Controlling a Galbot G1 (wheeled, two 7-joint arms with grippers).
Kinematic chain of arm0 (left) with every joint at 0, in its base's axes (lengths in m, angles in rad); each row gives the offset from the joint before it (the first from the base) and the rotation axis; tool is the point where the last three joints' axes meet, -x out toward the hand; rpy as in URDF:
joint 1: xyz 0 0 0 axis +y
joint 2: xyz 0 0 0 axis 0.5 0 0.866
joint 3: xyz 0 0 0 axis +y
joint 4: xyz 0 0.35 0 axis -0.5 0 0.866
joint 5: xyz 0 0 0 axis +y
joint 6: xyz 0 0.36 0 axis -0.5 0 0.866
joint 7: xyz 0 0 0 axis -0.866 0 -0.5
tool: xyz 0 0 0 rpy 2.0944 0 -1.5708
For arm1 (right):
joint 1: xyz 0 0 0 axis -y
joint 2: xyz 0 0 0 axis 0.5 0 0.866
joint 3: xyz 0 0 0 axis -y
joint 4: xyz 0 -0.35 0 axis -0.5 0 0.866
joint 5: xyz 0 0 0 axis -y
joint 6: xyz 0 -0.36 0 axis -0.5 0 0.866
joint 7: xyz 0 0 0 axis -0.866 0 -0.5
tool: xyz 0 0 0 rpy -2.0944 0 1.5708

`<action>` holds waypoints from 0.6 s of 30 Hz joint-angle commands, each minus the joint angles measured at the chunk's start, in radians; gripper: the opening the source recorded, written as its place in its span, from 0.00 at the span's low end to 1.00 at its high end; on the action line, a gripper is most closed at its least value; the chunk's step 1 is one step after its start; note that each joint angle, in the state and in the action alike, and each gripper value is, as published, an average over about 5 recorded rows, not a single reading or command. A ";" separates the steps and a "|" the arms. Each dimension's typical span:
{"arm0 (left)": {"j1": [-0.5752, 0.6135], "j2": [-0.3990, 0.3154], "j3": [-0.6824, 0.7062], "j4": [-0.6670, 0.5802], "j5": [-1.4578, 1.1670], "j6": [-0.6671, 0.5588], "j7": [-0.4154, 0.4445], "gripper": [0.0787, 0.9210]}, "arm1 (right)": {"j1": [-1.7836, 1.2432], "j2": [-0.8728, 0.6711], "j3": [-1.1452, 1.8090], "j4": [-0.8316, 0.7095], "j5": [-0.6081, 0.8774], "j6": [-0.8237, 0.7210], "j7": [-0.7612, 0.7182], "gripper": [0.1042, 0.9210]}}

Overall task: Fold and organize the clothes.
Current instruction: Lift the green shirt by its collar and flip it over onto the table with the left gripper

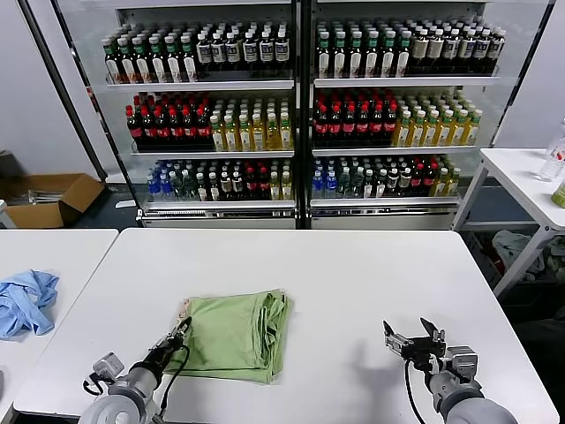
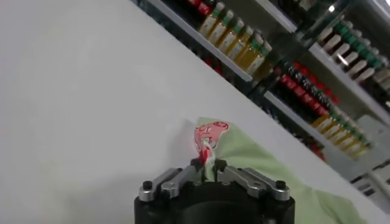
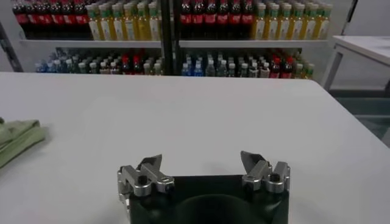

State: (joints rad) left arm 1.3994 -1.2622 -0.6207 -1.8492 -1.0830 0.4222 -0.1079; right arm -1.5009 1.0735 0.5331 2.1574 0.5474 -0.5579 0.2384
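Observation:
The light green polo shirt [image 1: 234, 334] lies folded into a rough square on the white table [image 1: 353, 274], left of centre near the front edge. My left gripper [image 1: 179, 334] is at its left edge, shut on a fold of the green cloth. In the left wrist view the fingers [image 2: 196, 164] pinch the cloth [image 2: 256, 164] just below the red-and-white print [image 2: 209, 133]. My right gripper [image 1: 415, 336] is open and empty over bare table to the right, apart from the shirt. The shirt's edge shows far off in the right wrist view [image 3: 15, 139].
A light blue garment [image 1: 25, 300] lies on a second table at the left. Glass-door coolers full of bottles [image 1: 300, 106] stand behind. Another white table [image 1: 530, 177] stands at the right. A cardboard box [image 1: 53, 199] lies on the floor at the left.

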 commanded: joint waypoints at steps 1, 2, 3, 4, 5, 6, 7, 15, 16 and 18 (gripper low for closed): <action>-0.005 -0.015 -0.086 0.005 -0.272 0.003 0.010 0.05 | 0.000 0.002 0.004 0.001 0.001 0.000 0.001 0.88; -0.003 -0.010 -0.110 -0.003 -0.278 0.003 0.007 0.04 | -0.001 0.002 0.005 0.001 0.002 0.000 0.001 0.88; -0.001 -0.004 -0.137 -0.011 -0.282 0.004 0.003 0.03 | -0.001 0.002 0.006 0.001 0.003 0.000 0.001 0.88; 0.001 0.007 -0.168 -0.018 -0.283 0.005 -0.002 0.03 | 0.000 0.001 0.008 0.002 0.005 0.000 0.001 0.88; 0.003 0.024 -0.203 -0.025 -0.281 0.006 -0.006 0.03 | 0.001 0.000 0.009 0.002 0.006 0.000 0.001 0.88; 0.003 0.044 -0.241 -0.029 -0.278 0.006 -0.011 0.03 | 0.002 -0.001 0.009 0.001 0.007 0.000 0.001 0.88; 0.002 0.068 -0.279 -0.032 -0.274 0.008 -0.015 0.03 | 0.005 -0.002 0.009 0.000 0.009 0.000 0.001 0.88; 0.002 0.266 -0.522 -0.081 -0.244 0.029 -0.050 0.03 | 0.023 0.003 0.001 -0.001 0.014 0.000 0.002 0.88; 0.003 0.275 -0.522 -0.105 -0.235 0.032 -0.054 0.03 | 0.021 0.004 0.001 0.002 0.014 0.000 0.002 0.88; 0.002 0.274 -0.485 -0.170 -0.210 0.033 -0.067 0.03 | 0.015 0.005 0.005 0.009 0.014 0.000 0.002 0.88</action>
State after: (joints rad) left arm 1.4011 -1.1244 -0.9388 -1.9033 -1.2865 0.4466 -0.1488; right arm -1.4865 1.0772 0.5353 2.1601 0.5611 -0.5579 0.2398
